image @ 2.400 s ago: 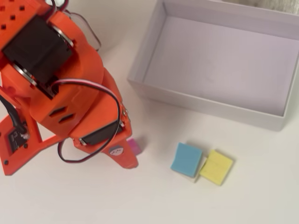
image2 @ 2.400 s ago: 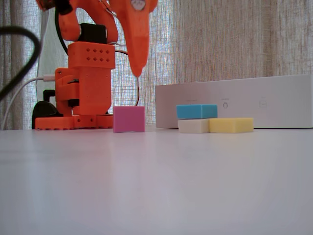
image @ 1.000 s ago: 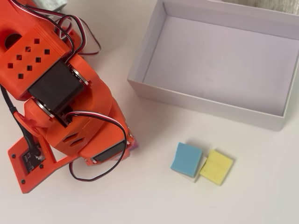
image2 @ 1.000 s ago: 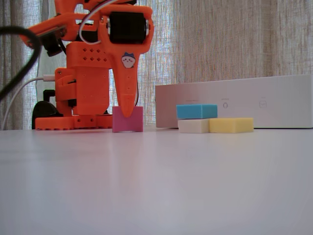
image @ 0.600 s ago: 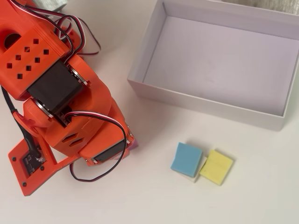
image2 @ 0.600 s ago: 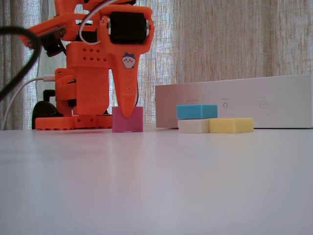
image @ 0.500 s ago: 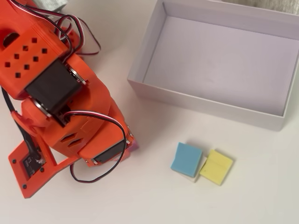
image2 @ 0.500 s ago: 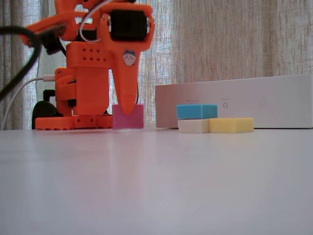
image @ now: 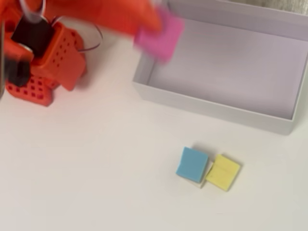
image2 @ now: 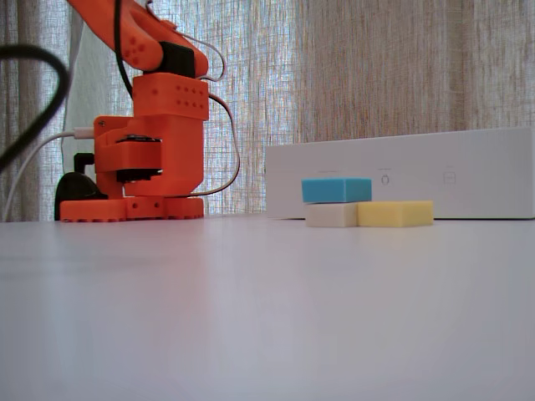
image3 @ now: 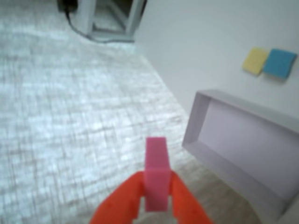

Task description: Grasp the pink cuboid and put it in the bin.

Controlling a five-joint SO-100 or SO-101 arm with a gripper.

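Tool: orange plastic tool (image3: pixel 156 205), low centre of the wrist view, its two fingers pinching the cuboid from either side.
Cuboid: matte magenta block (image3: pixel 156 173) standing on end between the fingers; in the overhead view a blurred pink patch (image: pixel 160 36) at top centre, raised over the bin's upper-left corner.
Bin: shallow white cardboard box (image: pixel 211 109) with low straight walls and a pale lavender floor, filling the upper right of the overhead view; a long white wall (image2: pixel 468 171) at right in the fixed view.
Arm: glossy orange body with rows of small round holes (image2: pixel 150 146), upper left of the fixed view, with black and white cables around it.
Blue block: flat light blue slab (image: pixel 192 164), lower centre of the overhead view, lying on an off-white block (image2: pixel 331 215).
Yellow block: flat yellow slab (image: pixel 223 172) touching the off-white block's right side.
Surface: smooth, plain white (image: pixel 96 168).
Curtain: coarse woven beige cloth (image2: pixel 401 67) behind, fixed view.
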